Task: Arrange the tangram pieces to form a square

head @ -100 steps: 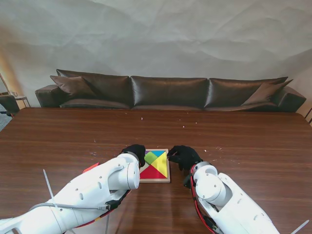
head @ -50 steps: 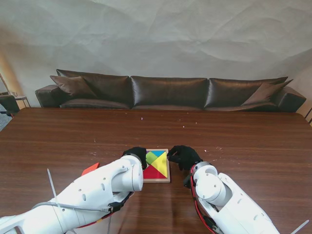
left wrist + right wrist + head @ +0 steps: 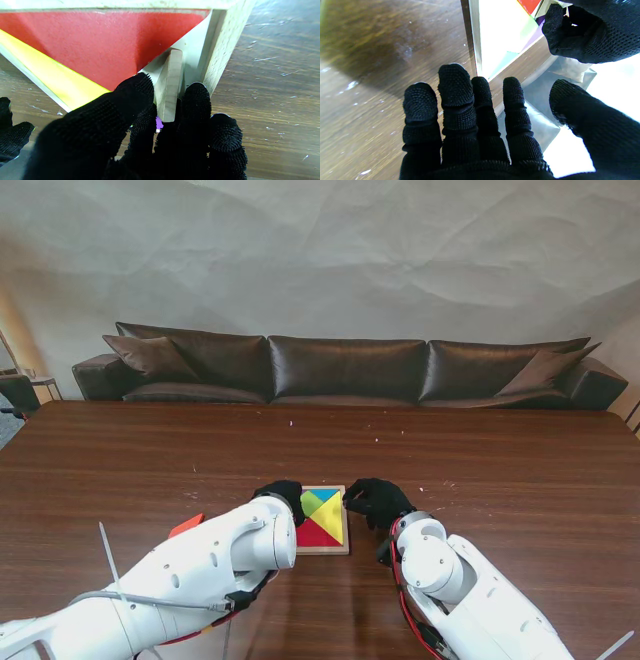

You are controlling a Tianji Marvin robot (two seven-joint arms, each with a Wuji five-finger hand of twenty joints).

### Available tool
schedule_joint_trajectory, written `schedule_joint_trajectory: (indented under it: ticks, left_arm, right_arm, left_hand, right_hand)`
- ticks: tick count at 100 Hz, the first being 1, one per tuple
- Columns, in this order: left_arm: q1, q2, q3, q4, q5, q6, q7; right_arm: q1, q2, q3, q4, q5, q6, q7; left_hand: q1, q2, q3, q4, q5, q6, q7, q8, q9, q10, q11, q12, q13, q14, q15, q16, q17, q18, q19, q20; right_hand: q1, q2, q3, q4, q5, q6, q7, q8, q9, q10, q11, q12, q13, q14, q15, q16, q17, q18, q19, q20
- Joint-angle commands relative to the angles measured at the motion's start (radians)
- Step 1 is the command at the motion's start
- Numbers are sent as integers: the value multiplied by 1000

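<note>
Tray (image 3: 320, 550) sits at table (image 3: 520, 470) centre, near me, mostly filled: red (image 3: 100, 45), yellow (image 3: 331, 522), green and blue pieces seated. My left hand (image 3: 140, 130) pinches one piece (image 3: 168, 85) on edge at the tray's left gap, unseated. My right hand (image 3: 480, 130) rests spread and empty beside the tray's right rim.

Both white arms rise from the near corners and bend inward toward the wooden tray (image 3: 335, 549), each ending in a black-gloved hand. The left hand (image 3: 281, 496) sits at the tray's left edge, its fingertips (image 3: 136, 86) pinched on a thin wooden piece (image 3: 169, 85) standing on edge. The right hand (image 3: 376, 500) rests at the tray's right edge, fingers (image 3: 455, 82) extended side by side and thumb apart, holding nothing.
</note>
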Motion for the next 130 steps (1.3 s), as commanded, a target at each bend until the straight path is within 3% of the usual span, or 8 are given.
schedule_joint_trajectory:
  ticks: [1,45,61,69,75,109,130]
  left_arm:
    - [-1,-12,-5,-1,-7,-3,-15]
    - [-4,-27,-17,13,-23,-18,8]
    - [0,-25,-23,1,-22,-13,10]
    - [2,-19,-24,-14,-19,-9,1]
    - [5,-14,-27,-25,-17,-6,-5]
    - [28,21,-36,-92,-2,10,-50]
    - [61,68,-81,-154,62,-35,-99]
  right_arm:
    - [-3,-3,-2,-1,1,-3,16]
    - [-2,-2,-1,-1,3,-3,17]
    - [-3,-2,0,-2,2,-4,19]
    - [-3,-2,1,-2,2,-3,19]
    - [-3,-1,1,-3,2,-3,20]
    - [-3,-1,1,-3,3,-3,21]
    - [-3,-1,1,-4,4,-1,22]
  left_hand:
    - [-15,19,-20,-2,-26,35,-24,-15,-29,12,4,-12,-23,24,29,-7,-13,20,16,27]
    - [-44,58,-55,7,-46,57,-102,-33,-75,32,19,-65,-50,41,28,-5,-38,27,-5,52]
    - [-70,89,-59,17,-50,72,-181,-28,-109,40,41,-134,-67,48,27,-2,-50,29,-22,79]
    - [-93,108,-54,22,-53,81,-228,-25,-138,47,43,-254,-86,54,20,2,-68,29,-38,95]
    - [-103,118,-55,26,-54,85,-245,-31,-142,51,38,-276,-92,56,19,2,-75,30,-42,98]
    - [-141,178,-65,45,-70,107,-319,-32,-177,68,25,-301,-125,71,17,7,-105,30,-60,114]
    - [-125,206,-147,41,-23,50,-333,-45,-127,53,4,-327,-107,73,11,0,-93,31,-63,123]
  right_hand:
    - [-8,28,-16,27,4,3,12,0,-25,22,13,-10,-16,4,15,-4,-134,7,30,24]
    - [-9,29,-17,27,11,6,12,1,-24,21,13,-10,-17,5,16,-4,-134,6,30,24]
    - [-9,31,-18,27,11,5,11,1,-24,20,13,-10,-17,5,16,-4,-135,7,29,24]
    - [-9,30,-18,27,11,5,11,1,-24,21,13,-10,-17,5,16,-4,-135,6,29,24]
    - [-9,30,-18,27,12,6,11,2,-24,21,13,-10,-17,5,16,-4,-135,6,29,24]
    - [-9,31,-18,27,12,4,11,2,-24,21,13,-10,-17,5,15,-4,-136,6,29,24]
    - [-9,31,-19,27,11,6,9,2,-23,21,13,-10,-16,5,16,-4,-136,7,30,25]
